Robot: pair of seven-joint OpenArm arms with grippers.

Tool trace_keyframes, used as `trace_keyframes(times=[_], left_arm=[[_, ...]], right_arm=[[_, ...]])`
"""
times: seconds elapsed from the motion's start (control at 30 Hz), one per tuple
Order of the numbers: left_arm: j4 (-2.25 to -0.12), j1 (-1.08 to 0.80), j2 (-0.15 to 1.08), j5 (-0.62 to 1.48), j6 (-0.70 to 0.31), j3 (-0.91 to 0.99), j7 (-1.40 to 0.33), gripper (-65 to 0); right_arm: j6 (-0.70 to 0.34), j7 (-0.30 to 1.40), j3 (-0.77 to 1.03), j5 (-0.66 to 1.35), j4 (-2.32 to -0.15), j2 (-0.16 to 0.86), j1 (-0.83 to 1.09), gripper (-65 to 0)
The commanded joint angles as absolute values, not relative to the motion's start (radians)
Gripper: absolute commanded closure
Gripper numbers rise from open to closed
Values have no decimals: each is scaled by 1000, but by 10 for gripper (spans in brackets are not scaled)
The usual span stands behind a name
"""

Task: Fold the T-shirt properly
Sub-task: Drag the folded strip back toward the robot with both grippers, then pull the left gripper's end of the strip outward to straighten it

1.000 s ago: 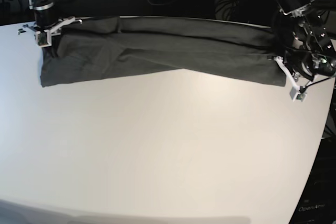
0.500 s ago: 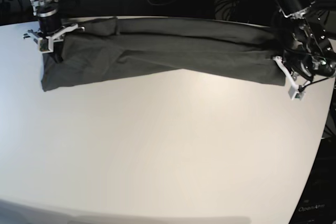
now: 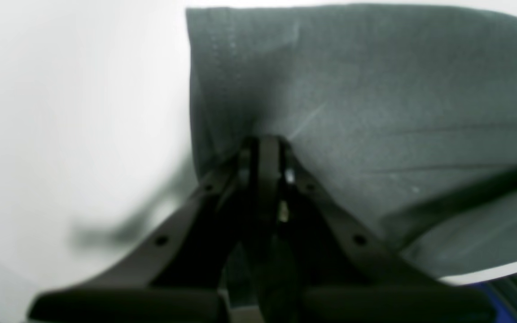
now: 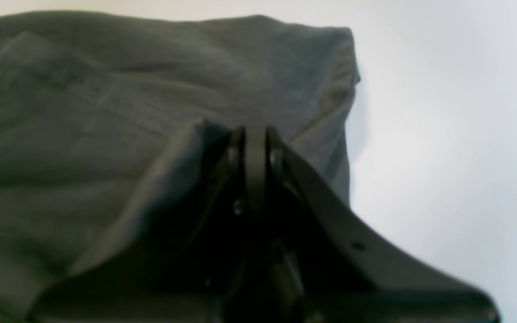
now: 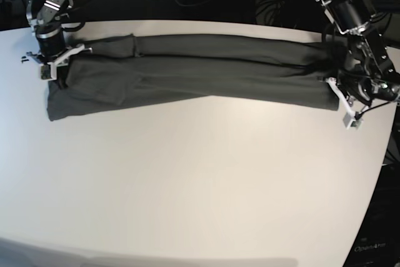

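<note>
Dark grey T-shirt (image 5: 206,70), long folded band, stretched across table

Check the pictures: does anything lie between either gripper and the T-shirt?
Nothing visible does. The left gripper and the right gripper are each shut directly on an end of the T-shirt, which lies stretched across the table.

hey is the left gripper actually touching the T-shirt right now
Touching. In the left wrist view the left gripper has its jaws shut, pinching a bunched edge of the T-shirt, with cloth creasing around the tips.
</note>
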State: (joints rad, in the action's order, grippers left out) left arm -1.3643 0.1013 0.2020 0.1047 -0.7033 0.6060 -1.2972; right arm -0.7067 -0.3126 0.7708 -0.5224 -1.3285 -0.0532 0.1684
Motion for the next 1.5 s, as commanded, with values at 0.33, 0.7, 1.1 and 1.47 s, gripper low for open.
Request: trace_keyframes(times=[0.33,0.7,1.1,1.47], left_arm=[[-1337,116,179,70,-698,552,-1296,-17],[-1337,176,119,68,-698,547,-1294,-17],[-1176,232,99,70,-698,466,-1167,-17],[-1006,325,104,68,-698,315,-1070,-17]], right_arm=[[-698,-166,776,-542,-1175,70,35,-3],[-698,-122,776,-542,-1030,179,-70,-3],[-698,-122,780,-542,-871,268,-130,-3],[-698,-122,785,-542,-866,278,-136,-3]])
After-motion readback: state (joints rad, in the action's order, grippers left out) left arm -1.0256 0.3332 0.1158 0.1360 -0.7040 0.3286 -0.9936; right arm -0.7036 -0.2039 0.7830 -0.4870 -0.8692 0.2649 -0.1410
